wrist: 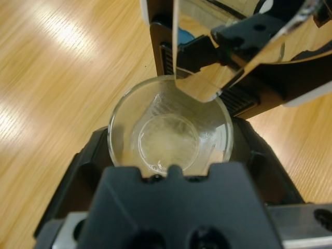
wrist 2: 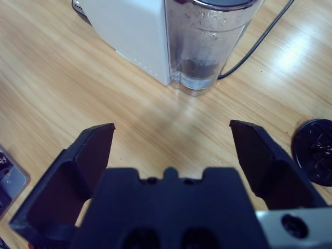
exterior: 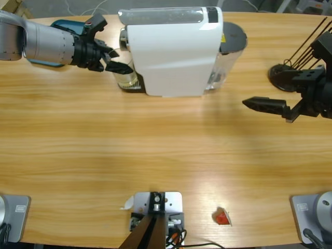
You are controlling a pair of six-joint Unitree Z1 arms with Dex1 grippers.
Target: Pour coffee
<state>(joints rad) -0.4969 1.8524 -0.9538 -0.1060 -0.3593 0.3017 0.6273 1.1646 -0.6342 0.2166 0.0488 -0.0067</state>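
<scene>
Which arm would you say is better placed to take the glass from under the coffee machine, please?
Left: its gripper already has its jaws around the glass under the coffee machine. The right gripper hangs open and apart.

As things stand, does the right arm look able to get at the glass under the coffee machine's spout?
Probably not directly. The white coffee machine stands between the open right gripper and the glass, and the left gripper is already around the glass.

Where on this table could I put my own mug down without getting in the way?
The wide bare stretch of table in front of the coffee machine is free, down to the red scrap. It is crowded at the glass, where the left gripper sits, and near the right gripper.
</scene>
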